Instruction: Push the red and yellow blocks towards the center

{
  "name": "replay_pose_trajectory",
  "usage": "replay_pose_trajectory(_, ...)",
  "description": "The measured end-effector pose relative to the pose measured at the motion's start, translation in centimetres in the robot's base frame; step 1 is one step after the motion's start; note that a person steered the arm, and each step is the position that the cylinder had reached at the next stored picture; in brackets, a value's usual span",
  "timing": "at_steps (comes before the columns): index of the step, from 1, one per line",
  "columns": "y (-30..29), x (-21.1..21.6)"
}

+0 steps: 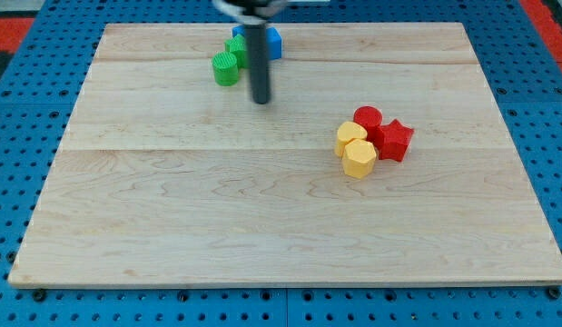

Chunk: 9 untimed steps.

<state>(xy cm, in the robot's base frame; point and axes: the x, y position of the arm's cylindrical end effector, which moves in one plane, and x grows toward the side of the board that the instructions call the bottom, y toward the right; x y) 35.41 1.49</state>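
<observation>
A red round block [368,119] and a red star-shaped block [395,140] sit right of the board's middle. Two yellow blocks touch them on the left: a heart-like one [350,137] and a hexagonal one [359,159] just below it. The four form one tight cluster. My tip [261,100] is at the end of the dark rod in the upper middle of the board, well to the left of and above the cluster, touching none of them.
A green round block [226,69], a second green block [235,45] and a blue block [270,41] cluster near the view's top, just left of and behind the rod. The wooden board [172,227] lies on a blue pegboard.
</observation>
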Motion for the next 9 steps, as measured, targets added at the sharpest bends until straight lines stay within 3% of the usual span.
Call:
replay_pose_trajectory(2, 20.7, 0.8)
replay_pose_trajectory(3, 21.2, 5.6)
replay_pose_trajectory(6, 18.1, 7.4)
replay_pose_trajectory(7, 14.8, 10.2)
replay_pose_trajectory(9, 8.2, 11.1)
